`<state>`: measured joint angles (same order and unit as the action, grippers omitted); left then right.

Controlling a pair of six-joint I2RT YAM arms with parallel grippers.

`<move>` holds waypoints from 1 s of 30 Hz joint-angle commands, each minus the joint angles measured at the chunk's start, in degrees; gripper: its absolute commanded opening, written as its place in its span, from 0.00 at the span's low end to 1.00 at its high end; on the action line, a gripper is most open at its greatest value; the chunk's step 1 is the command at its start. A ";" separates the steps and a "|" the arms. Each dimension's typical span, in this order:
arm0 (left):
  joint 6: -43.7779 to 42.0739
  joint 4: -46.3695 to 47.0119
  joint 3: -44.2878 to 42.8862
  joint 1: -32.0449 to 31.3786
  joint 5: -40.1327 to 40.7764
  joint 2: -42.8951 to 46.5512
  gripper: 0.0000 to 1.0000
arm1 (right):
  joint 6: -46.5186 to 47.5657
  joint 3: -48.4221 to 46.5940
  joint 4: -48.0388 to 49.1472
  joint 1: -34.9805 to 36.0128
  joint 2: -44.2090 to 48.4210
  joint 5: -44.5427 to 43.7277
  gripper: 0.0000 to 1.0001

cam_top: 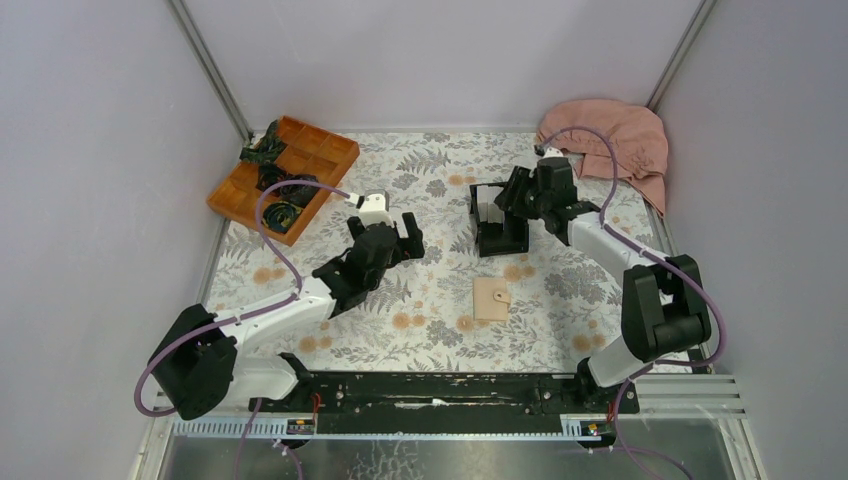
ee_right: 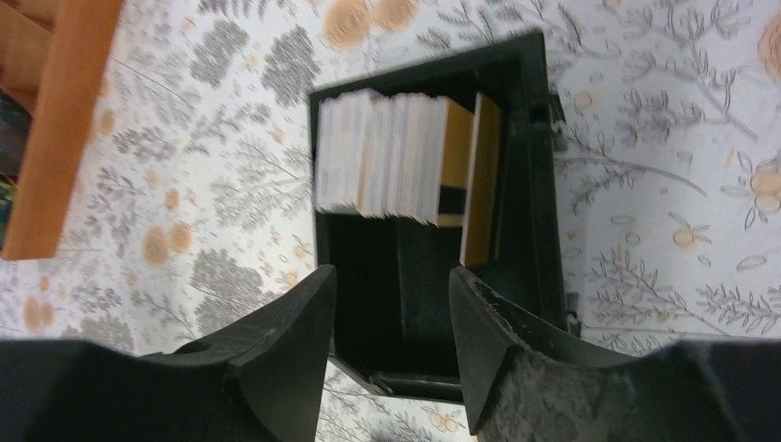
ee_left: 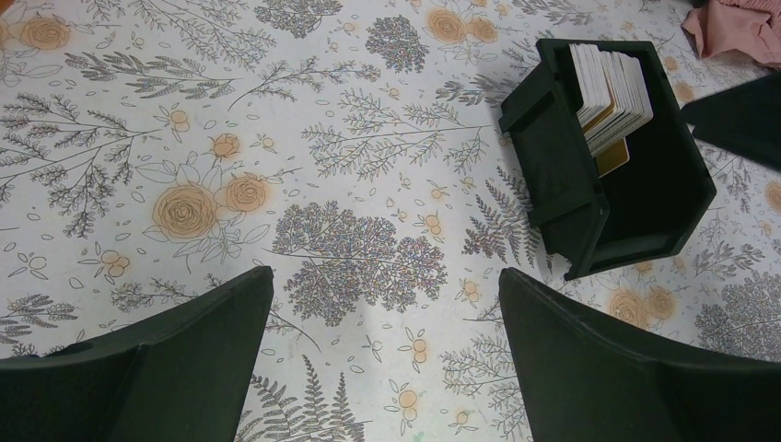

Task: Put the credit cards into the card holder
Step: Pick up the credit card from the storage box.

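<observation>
The credit cards (ee_right: 453,164) stand on edge in a black open-topped box (ee_right: 530,138). They are orange-gold, one with a black band, and sit beside a stack of pale cards (ee_right: 378,157). My right gripper (ee_right: 391,281) hangs open over the box's empty half, with nothing between its fingers. In the top view that gripper (cam_top: 507,197) is at the box (cam_top: 499,240). The card holder (cam_top: 491,299), a tan folded wallet, lies shut on the table in front of the box. My left gripper (cam_top: 414,238) is open to the box's left, over bare tablecloth (ee_left: 387,304). From the left wrist the box (ee_left: 562,184) and cards (ee_left: 612,158) show at upper right.
An orange compartment tray (cam_top: 240,195) with dark items sits at the back left. A pink cloth (cam_top: 612,138) is bunched in the back right corner. Grey walls close in the table on three sides.
</observation>
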<state>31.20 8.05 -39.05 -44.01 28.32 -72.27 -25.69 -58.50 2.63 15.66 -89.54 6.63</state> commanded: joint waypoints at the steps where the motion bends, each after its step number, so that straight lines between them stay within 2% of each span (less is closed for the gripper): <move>1: -1.54 2.40 0.13 -0.42 0.51 0.14 1.00 | 2.27 4.49 4.83 0.51 0.00 -1.15 0.58; 11: -0.75 3.27 0.94 -0.38 0.43 -0.24 1.00 | 7.22 5.71 3.56 3.47 -1.20 -7.55 0.57; 16: -0.61 3.61 1.25 -0.39 0.42 -0.42 1.00 | 8.70 3.79 2.42 4.44 -3.40 -11.75 0.53; 21: -0.61 4.28 1.68 -0.38 0.51 -0.74 1.00 | 10.27 2.77 3.01 5.12 -5.42 -15.64 0.45; 30: -0.53 5.51 2.06 -0.36 0.44 -2.14 1.00 | 12.13 0.46 4.36 5.76 -8.94 -17.81 0.41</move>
<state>30.96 9.34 -37.74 -44.01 28.29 -73.63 -15.62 -54.52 4.75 20.78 -97.19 -8.19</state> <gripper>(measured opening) 0.998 0.415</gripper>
